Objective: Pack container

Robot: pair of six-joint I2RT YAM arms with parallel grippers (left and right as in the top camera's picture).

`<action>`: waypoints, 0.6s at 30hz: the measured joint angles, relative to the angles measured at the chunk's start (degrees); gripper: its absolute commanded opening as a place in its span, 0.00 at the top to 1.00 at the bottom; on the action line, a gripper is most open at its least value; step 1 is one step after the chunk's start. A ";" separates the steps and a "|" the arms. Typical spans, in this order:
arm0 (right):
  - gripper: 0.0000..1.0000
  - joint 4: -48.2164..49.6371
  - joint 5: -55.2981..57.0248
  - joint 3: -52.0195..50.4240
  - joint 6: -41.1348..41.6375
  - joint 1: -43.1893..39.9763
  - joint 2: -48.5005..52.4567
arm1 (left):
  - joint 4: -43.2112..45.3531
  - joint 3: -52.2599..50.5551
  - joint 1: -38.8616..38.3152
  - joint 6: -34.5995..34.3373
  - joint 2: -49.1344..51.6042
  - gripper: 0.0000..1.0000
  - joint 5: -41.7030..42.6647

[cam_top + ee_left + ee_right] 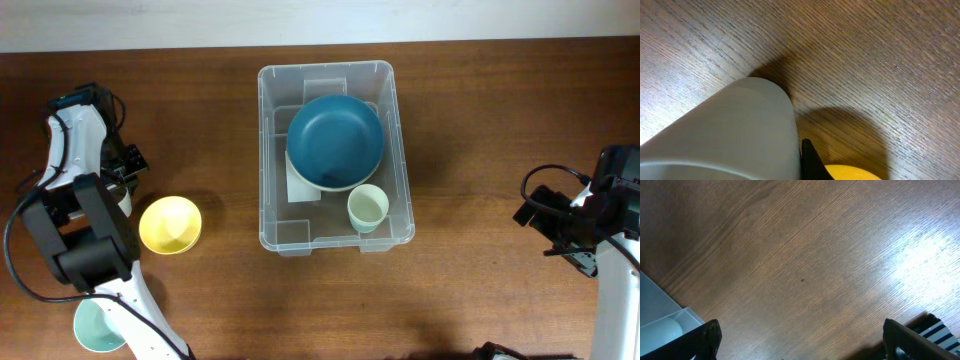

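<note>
The container (270,150), a large clear plastic bin, stands at the table's middle. Inside it are a dark blue bowl (335,140) and a pale green cup (367,207). My left gripper (121,188) is at the far left, shut on the wall of a grey-white cup (730,135). One black finger (808,162) presses the cup's outside; the other finger is hidden. A yellow bowl (170,224) sits just right of that cup. My right gripper (800,340) hangs open over bare wood at the right, with the container's corner (662,317) at its left.
A pale teal bowl (92,326) sits at the front left, partly hidden under the left arm (95,250). The right arm (600,230) stands near the table's right edge. A striped object (935,330) shows beside the right finger.
</note>
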 measured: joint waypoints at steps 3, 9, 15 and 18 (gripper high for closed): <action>0.01 0.00 0.00 0.00 -0.02 0.00 0.00 | -2.62 2.49 0.00 0.20 0.04 0.99 0.02; 0.01 0.02 0.00 0.00 0.00 0.00 0.00 | -9.44 13.86 -2.29 1.33 -0.90 1.00 0.04; 0.01 0.02 -0.02 0.00 -0.04 0.00 0.00 | -14.10 21.62 -14.14 1.73 -9.33 0.99 1.14; 0.01 0.00 0.00 0.00 0.02 0.00 0.00 | -15.63 22.77 -23.10 1.75 -15.67 0.99 1.53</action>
